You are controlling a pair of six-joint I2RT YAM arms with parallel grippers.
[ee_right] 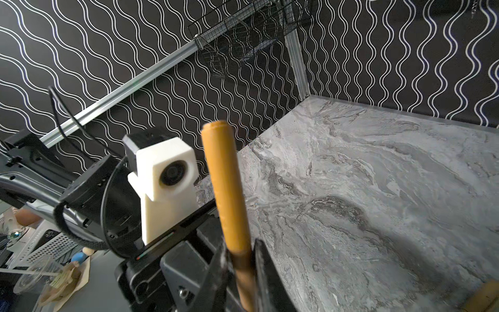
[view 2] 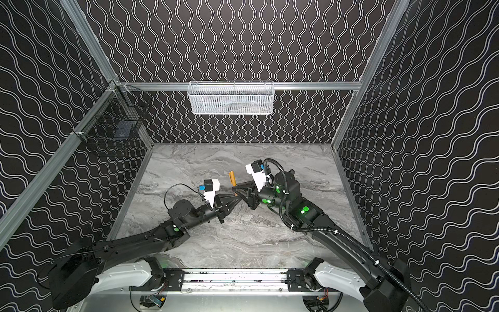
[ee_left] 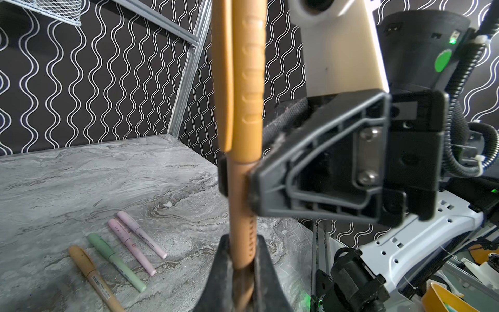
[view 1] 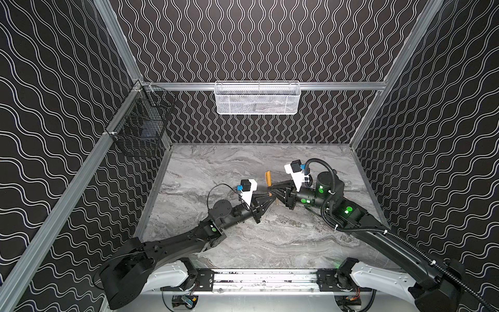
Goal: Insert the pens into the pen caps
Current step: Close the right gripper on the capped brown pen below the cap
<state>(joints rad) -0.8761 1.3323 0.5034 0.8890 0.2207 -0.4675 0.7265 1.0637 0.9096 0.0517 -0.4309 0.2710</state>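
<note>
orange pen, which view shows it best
Left wrist: the orange pen fills the frame, cap on, left gripper and right gripper both clamped on its barrel. Right wrist shows only the cap end. In both top views it is small, mostly hidden.

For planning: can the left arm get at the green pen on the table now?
Probably not yet: the left tool is shut on the raised orange pen, and the right tool grips it too. The green pen itself lies uncovered.
</note>
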